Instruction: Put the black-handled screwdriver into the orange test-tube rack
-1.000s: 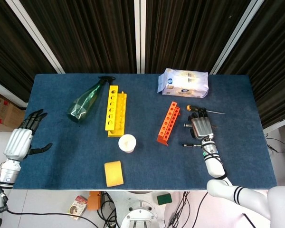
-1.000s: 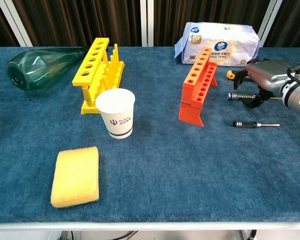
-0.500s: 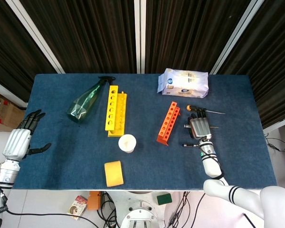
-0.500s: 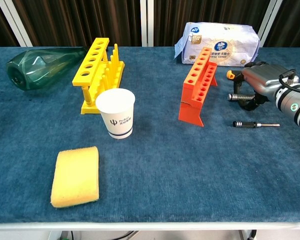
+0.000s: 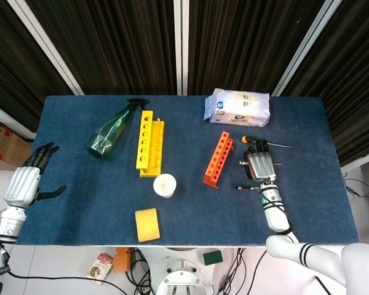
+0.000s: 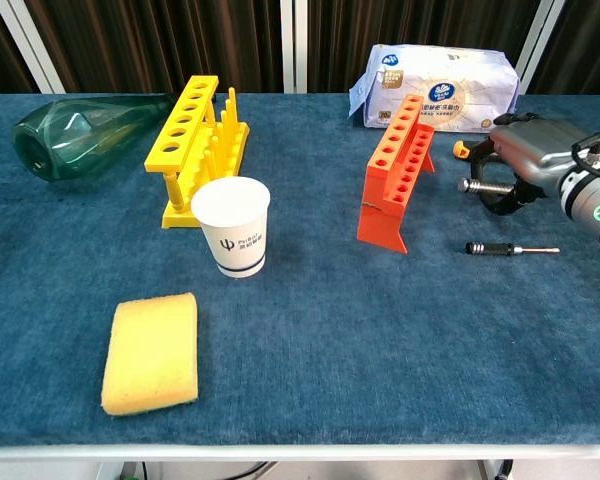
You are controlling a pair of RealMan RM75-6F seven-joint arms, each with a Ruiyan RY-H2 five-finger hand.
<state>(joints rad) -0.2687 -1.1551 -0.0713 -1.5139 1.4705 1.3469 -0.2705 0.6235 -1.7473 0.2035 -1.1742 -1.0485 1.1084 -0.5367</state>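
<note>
The orange test-tube rack [image 5: 218, 158] [image 6: 398, 170] stands right of the table's middle. Just right of it my right hand [image 5: 259, 165] [image 6: 528, 160] lies palm down, fingers curled around a black-handled screwdriver [image 6: 474, 185]. Its handle end [image 5: 242, 162] pokes out toward the rack, and the shaft shows on the hand's far side. The rest is hidden under the hand. A second, smaller black screwdriver [image 5: 246, 187] [image 6: 498, 248] lies on the cloth nearer the front. My left hand [image 5: 28, 180] hangs open over the table's left edge.
An orange-and-black screwdriver [image 5: 258, 142] lies behind the right hand, with a white wipes pack [image 5: 237, 107] further back. A yellow rack [image 5: 149, 142], paper cup [image 5: 165, 185], yellow sponge [image 5: 147, 224] and green spray bottle [image 5: 111, 131] occupy the left half.
The right hand has closed tighter on the screwdriver, and the handle end sits slightly higher off the cloth in the chest view. The left hand is unchanged.
</note>
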